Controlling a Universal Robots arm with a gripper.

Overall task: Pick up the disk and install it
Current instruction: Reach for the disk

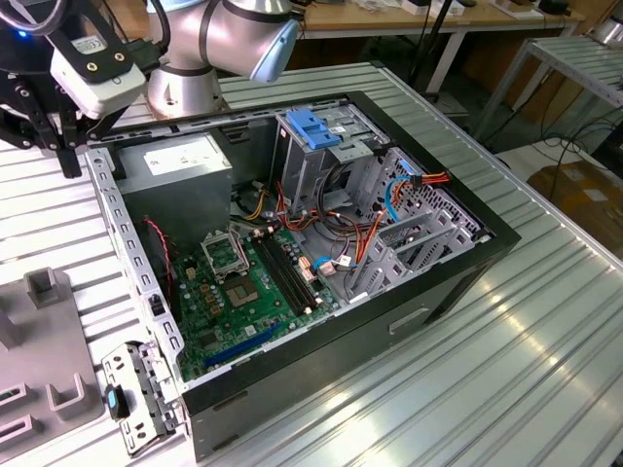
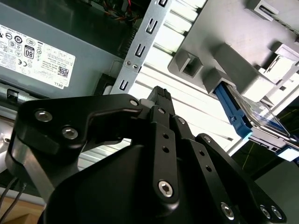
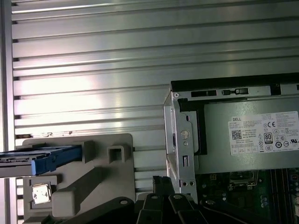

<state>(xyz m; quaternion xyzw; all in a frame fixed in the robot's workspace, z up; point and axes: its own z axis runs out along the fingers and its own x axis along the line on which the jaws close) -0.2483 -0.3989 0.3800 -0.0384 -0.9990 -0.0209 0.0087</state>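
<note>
gripper (image 3: 161,181) hangs empty, jaws together, above the table (image 3: 93,56) by the case (image 3: 183,140) corner; disk (image 3: 44,157) stands edgewise in a holder (image 3: 100,184), likely for easy pinching.

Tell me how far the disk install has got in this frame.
Nothing looks done yet. The disk sits in the grey holder on the ribbed table, apart from the gripper, which hangs between that holder and the computer case. In hand: the approach. Left: the pick-up and the install into the case.
</note>
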